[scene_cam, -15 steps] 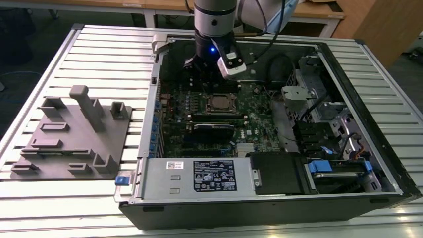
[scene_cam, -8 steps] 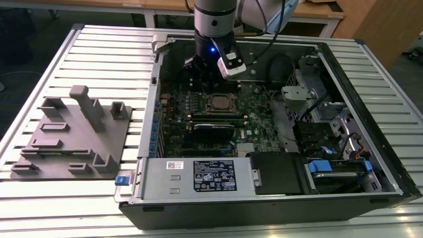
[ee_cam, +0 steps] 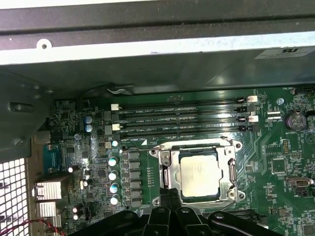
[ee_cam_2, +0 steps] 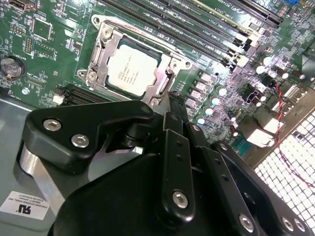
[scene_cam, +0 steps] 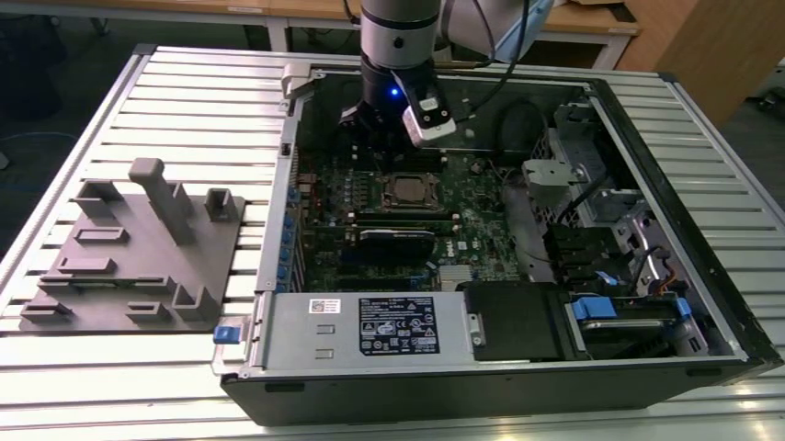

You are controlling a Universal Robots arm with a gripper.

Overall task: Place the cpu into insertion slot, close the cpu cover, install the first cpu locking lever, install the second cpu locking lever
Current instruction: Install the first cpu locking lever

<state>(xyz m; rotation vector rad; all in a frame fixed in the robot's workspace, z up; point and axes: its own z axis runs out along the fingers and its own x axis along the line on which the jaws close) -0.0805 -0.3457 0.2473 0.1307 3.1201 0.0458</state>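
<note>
The cpu (ee_cam_2: 132, 69) (ee_cam: 201, 174), a flat square chip with a dull silver top, lies in the insertion slot (scene_cam: 388, 193) on the green board. The cpu cover (ee_cam_2: 109, 43) (ee_cam: 229, 173), a silvery frame with a window, lies flat around the chip. Whether the thin locking levers along the socket's sides are latched, I cannot tell. My gripper (ee_cam_2: 172, 110) (ee_cam: 170, 195) (scene_cam: 374, 147) hovers just beside the socket, toward the case's rear wall. Its black fingers are pressed together with nothing between them.
Long black memory slots (ee_cam: 182, 118) (ee_cam_2: 197, 24) run along one side of the socket. In the exterior view a black card (scene_cam: 395, 235), a power supply (scene_cam: 356, 326) and drive bays (scene_cam: 613, 312) fill the case. A grey fixture plate (scene_cam: 135, 248) lies on the table at the exterior view's left.
</note>
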